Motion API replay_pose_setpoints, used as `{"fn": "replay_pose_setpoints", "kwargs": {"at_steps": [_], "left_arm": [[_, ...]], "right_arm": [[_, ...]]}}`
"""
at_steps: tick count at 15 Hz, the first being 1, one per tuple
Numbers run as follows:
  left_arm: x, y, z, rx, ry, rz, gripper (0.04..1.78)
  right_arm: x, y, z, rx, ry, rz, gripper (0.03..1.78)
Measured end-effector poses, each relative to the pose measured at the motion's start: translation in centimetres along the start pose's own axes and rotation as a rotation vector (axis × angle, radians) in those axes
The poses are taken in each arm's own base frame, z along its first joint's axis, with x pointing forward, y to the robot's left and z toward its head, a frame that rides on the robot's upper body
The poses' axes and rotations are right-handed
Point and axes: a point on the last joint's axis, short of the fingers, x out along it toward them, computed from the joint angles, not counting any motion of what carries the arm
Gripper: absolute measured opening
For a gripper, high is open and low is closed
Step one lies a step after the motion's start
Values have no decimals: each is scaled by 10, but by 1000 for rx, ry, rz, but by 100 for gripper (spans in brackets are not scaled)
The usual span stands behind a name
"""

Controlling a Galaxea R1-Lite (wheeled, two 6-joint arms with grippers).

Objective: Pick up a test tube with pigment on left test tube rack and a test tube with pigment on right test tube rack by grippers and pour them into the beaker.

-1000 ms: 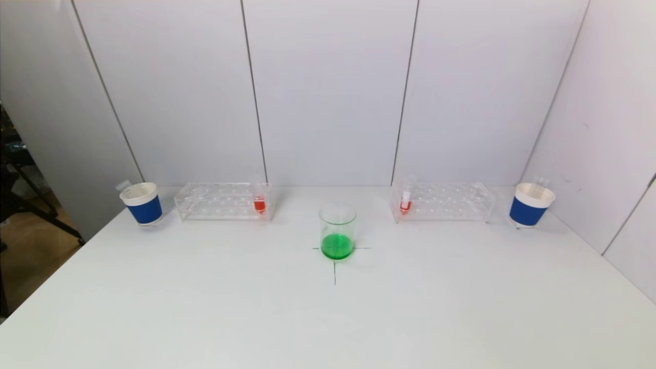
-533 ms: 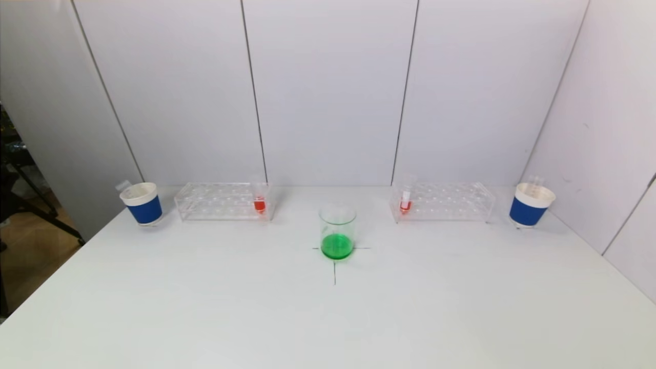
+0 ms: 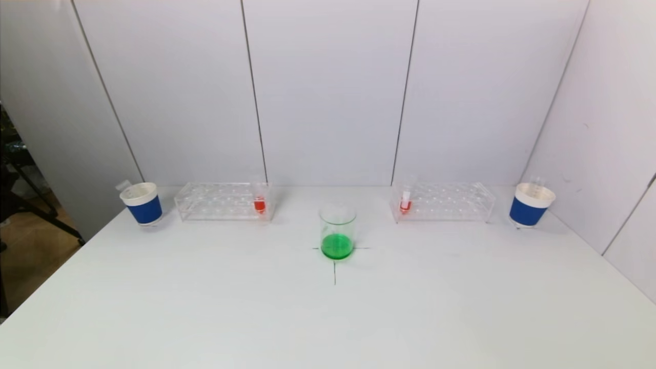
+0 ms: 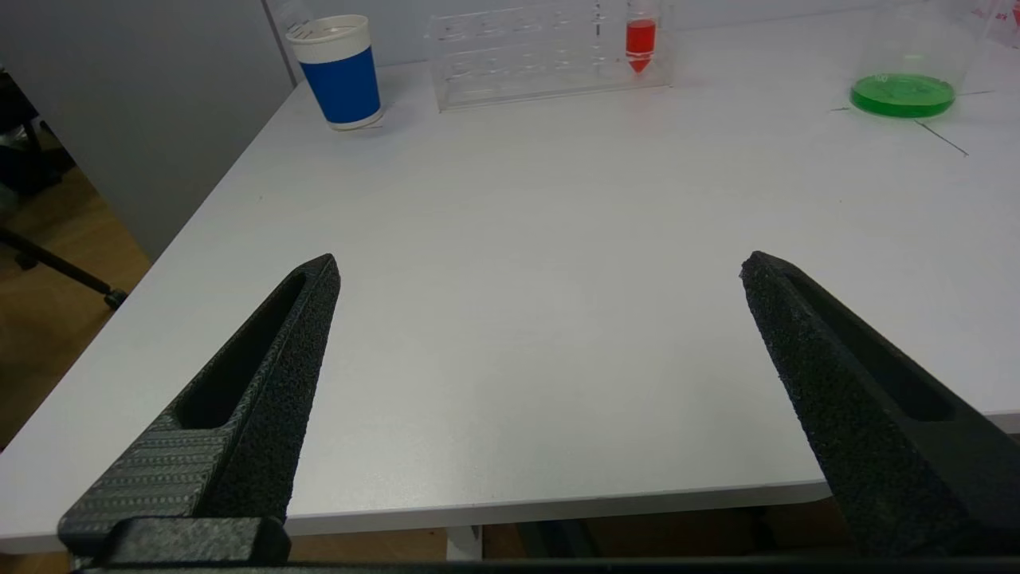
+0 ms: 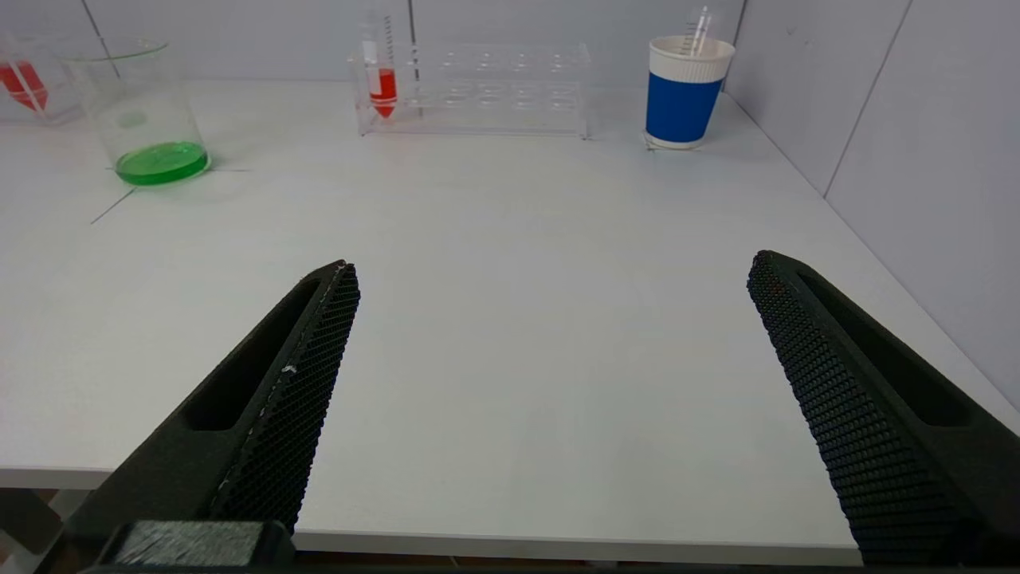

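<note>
A white tabletop [image 3: 205, 307] fills the view, closed in behind and on the right by pale grey wall panels; past its left edge a wooden floor [image 3: 31, 256] shows. A thin black cross is drawn mid-table, and the beaker [image 3: 337, 231] stands on it with green liquid at the bottom.

The left rack [image 3: 223, 201] holds one tube [image 3: 260, 201] of red pigment at the end nearest the beaker. The right rack [image 3: 442, 202] likewise holds a red tube [image 3: 405, 200] at its inner end. A blue cup [image 3: 142, 203] stands outside the left rack, another cup [image 3: 531, 205] outside the right.

Neither arm shows from the head. The left hand [image 4: 538, 267] and right hand [image 5: 554, 267] hang at the near edge, each spread wide apart and empty. The clear racks are hard to make out.
</note>
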Motion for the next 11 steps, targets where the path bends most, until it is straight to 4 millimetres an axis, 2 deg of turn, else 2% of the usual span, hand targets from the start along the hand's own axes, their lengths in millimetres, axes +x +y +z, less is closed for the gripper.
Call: {"fn": "replay_pose_setpoints", "kwargs": {"at_steps": [11], "left_arm": [[0, 0, 0, 0, 0, 0, 176]], "right_arm": [[0, 0, 0, 6, -1, -3, 177]]}}
